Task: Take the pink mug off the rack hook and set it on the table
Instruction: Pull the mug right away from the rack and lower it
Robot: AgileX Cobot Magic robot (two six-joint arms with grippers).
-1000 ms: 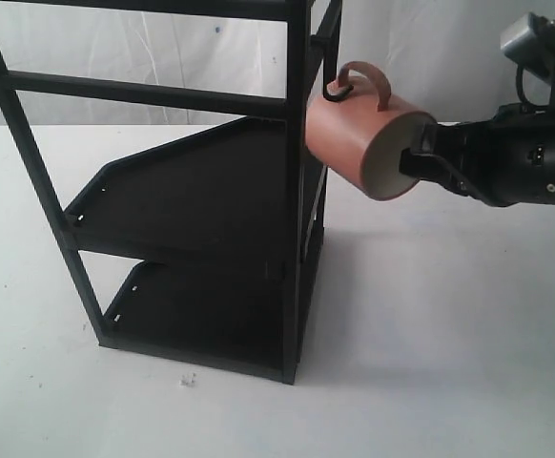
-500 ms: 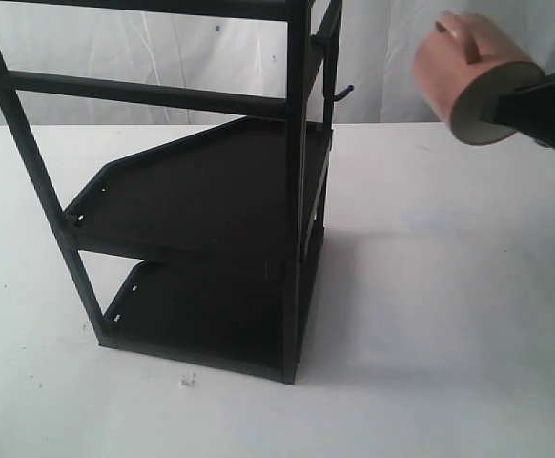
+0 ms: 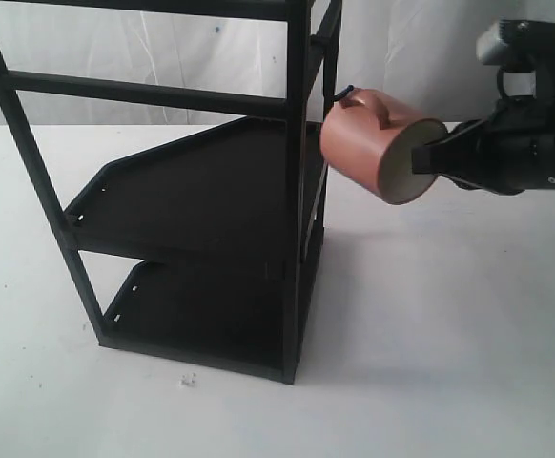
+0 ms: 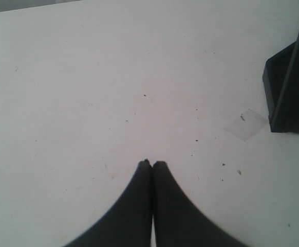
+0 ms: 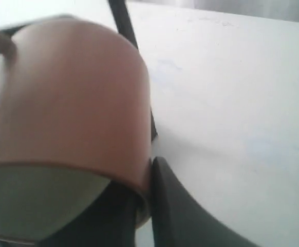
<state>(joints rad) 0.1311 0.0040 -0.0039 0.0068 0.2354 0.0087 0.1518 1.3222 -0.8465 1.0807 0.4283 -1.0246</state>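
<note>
Pink mug [image 3: 368,143] back down beside hook [image 3: 344,93]; right gripper [image 3: 422,157] clamping its rim; left gripper [image 4: 152,164] closed above desk [image 4: 88,77].

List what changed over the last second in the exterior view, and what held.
The pink mug, clamped at its rim by the right gripper, hung on the rack hook, swung up and right clear of it, and is now back down-left, handle beside the hook; whether it is hooked again is unclear. The rack and table stayed put.

Pink mug [image 3: 368,143], black rack [image 3: 201,191], white table [image 3: 449,324]
</note>
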